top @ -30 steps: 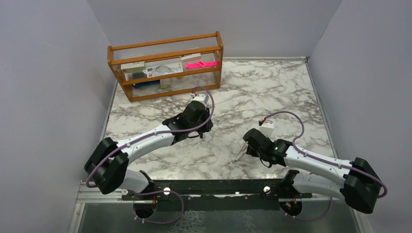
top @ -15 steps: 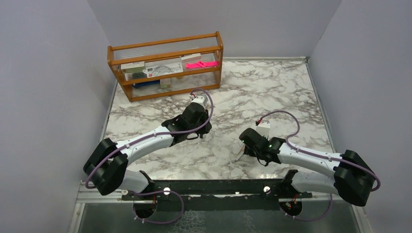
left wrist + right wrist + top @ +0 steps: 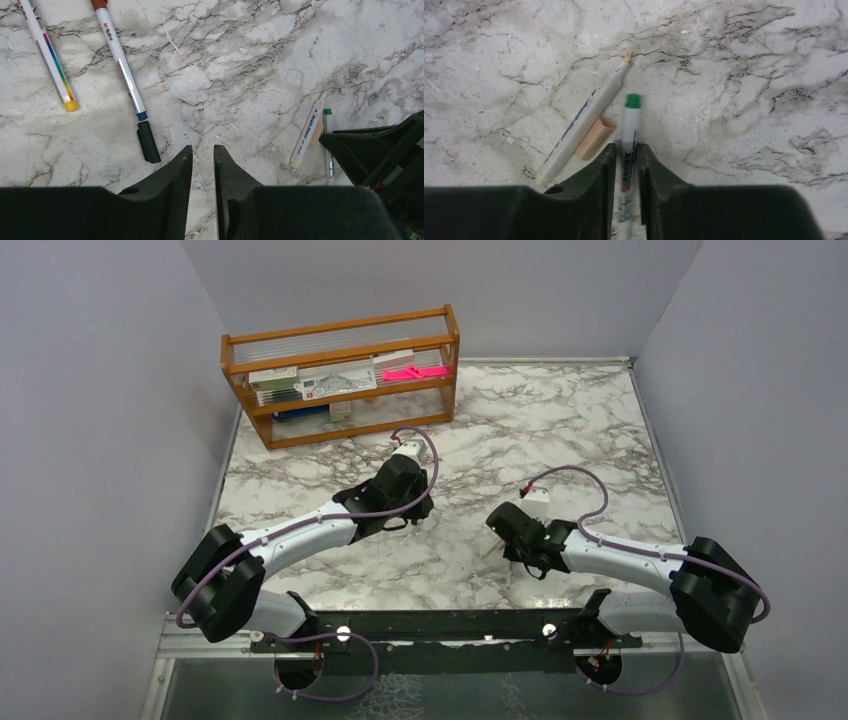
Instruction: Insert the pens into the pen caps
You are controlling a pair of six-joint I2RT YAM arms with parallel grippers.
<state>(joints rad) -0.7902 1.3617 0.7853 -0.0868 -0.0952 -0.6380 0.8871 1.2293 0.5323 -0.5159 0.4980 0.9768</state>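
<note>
In the right wrist view a white pen with a green end (image 3: 631,125) lies on the marble between the fingers of my right gripper (image 3: 626,146), which is still closing on its barrel. Just to its left lie a pale uncapped pen (image 3: 584,125) and a peach pen cap (image 3: 595,137). In the left wrist view my left gripper (image 3: 202,149) hovers open by a narrow gap, with nothing in it. A black pen cap (image 3: 148,141) lies just left of its tips, below a white pen (image 3: 122,65). A rainbow-striped pen (image 3: 50,55) lies further left. From above, the right gripper (image 3: 497,540) sits right of the left gripper (image 3: 420,515).
A wooden rack (image 3: 340,375) stands at the back left of the marble table (image 3: 560,430), holding boxed stationery and a pink flat item (image 3: 413,372). Grey walls close in the table on the left, right and back.
My right gripper has slid a little to the left and its jaws have narrowed onto the green-ended pen. The left arm has barely moved.
</note>
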